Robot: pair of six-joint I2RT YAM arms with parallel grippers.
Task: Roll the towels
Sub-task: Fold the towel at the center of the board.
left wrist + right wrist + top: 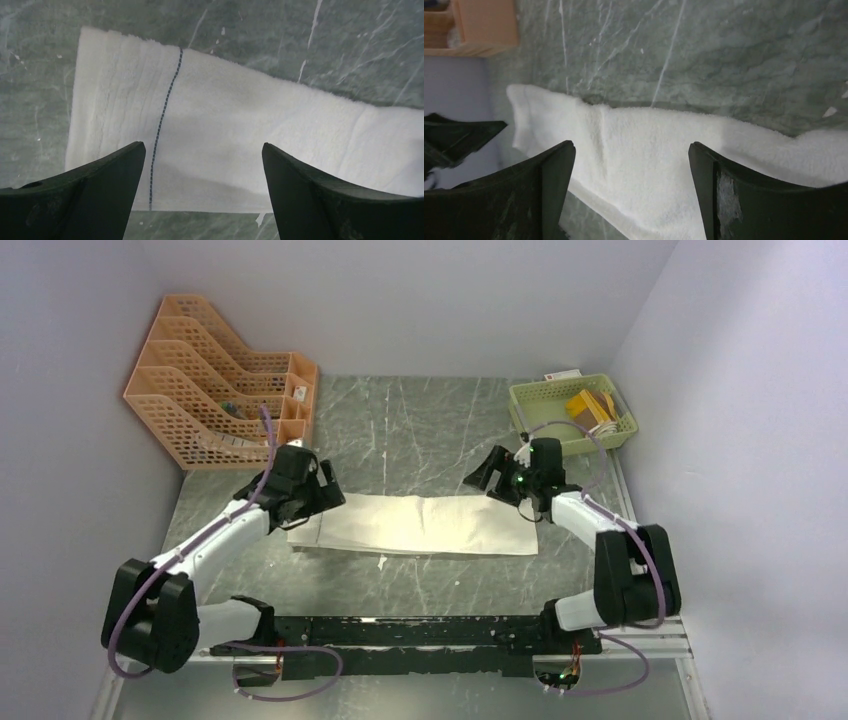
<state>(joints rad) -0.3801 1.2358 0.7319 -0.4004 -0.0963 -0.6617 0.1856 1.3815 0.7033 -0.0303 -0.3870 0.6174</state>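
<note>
A plain cream-white towel [420,525] lies flat and folded lengthwise on the grey-green table, stretched left to right. It fills the left wrist view [235,130], where a dark stitched line [165,115] crosses its end, and the right wrist view [649,150]. My left gripper [325,490] is open and empty just above the towel's left end. My right gripper [495,475] is open and empty above the towel's right end. A mustard-yellow and brown box lies in the green basket [590,408] at the back right.
An orange tiered file rack [215,380] stands at the back left; its corner shows in the right wrist view [471,25]. A green mesh basket [535,400] stands at the back right by the wall. A black rail [420,635] runs along the near edge.
</note>
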